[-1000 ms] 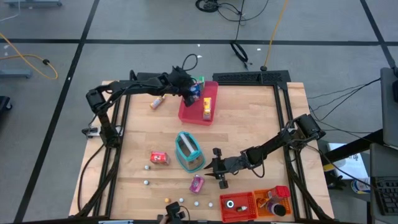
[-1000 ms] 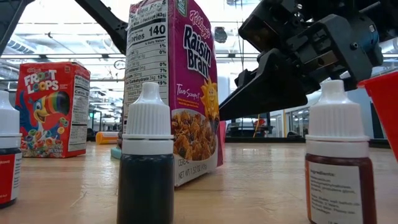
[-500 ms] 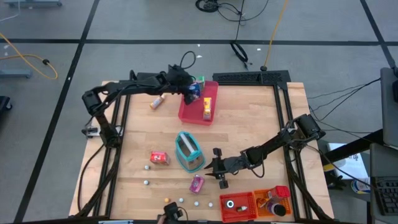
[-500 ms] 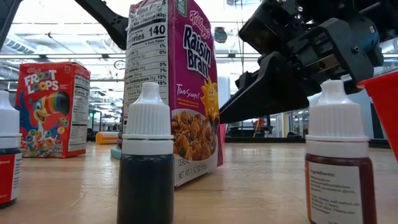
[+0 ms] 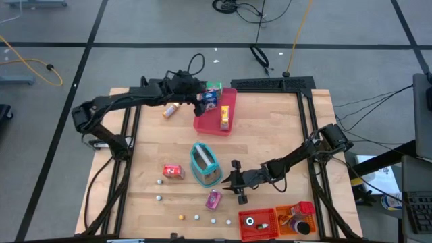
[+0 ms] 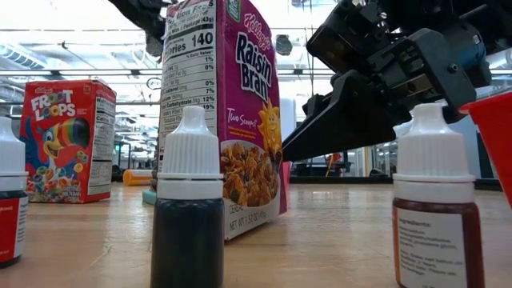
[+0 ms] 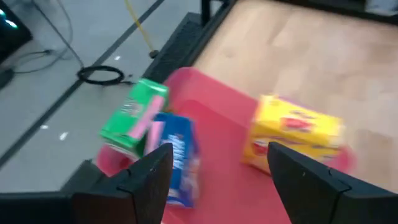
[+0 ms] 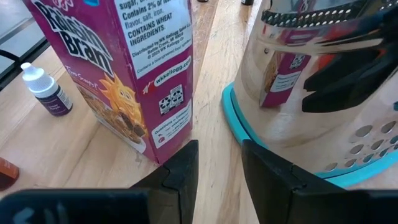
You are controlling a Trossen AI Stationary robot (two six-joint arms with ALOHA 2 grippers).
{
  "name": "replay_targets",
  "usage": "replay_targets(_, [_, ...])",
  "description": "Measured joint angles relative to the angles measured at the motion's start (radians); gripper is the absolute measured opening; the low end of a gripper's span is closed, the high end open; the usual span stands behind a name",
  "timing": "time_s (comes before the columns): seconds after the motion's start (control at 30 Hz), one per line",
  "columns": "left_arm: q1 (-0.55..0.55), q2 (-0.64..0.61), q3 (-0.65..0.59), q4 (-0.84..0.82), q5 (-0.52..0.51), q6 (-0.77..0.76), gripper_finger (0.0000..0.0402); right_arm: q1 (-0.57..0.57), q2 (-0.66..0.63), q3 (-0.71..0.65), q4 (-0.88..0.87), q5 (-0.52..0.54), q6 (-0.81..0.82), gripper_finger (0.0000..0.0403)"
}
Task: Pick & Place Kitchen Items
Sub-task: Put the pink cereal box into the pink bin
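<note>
We find the kitchen items spread over the wooden table [image 5: 283, 128]. At the far side, a blue packet [image 7: 177, 158], a green packet [image 7: 134, 115] and a yellow packet [image 7: 292, 134] sit in the pink tray [image 5: 206, 123], the blue and green ones crowded at its far left corner and the yellow one apart to their right. The left gripper [image 5: 200, 99] hovers just over the blue packet with its fingers partly open and nothing between them. An orange-capped bottle [image 5: 170, 111] lies on the table left of the tray. Nearer, a pink Raisin Bran box [image 8: 134, 68] stands beside a metal grater with a teal rim [image 8: 311, 93] (the right wrist view shows the two just apart), with a red Froot Loops box [image 5: 173, 171] to their left. The right gripper [image 5: 235, 181] sits low between box and grater, fingers partly open, gripping nothing. Small dropper bottles [image 6: 188, 208] stand along the near edge, and the red and orange bins [image 5: 277, 221] lie near right.
</note>
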Motion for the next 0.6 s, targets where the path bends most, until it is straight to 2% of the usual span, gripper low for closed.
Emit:
replay_targets(0.33, [-0.215,-0.185,0.000,-0.093,0.032,-0.074,0.0255,0.000,0.000,0.000,0.000,0.000,0.000,0.0114])
replay_targets(0.6, [-0.469,-0.220,0.000,-0.143,0.016,-0.240,0.0253,0.000,0.000,0.000,-0.012,0.000,0.007,0.0114])
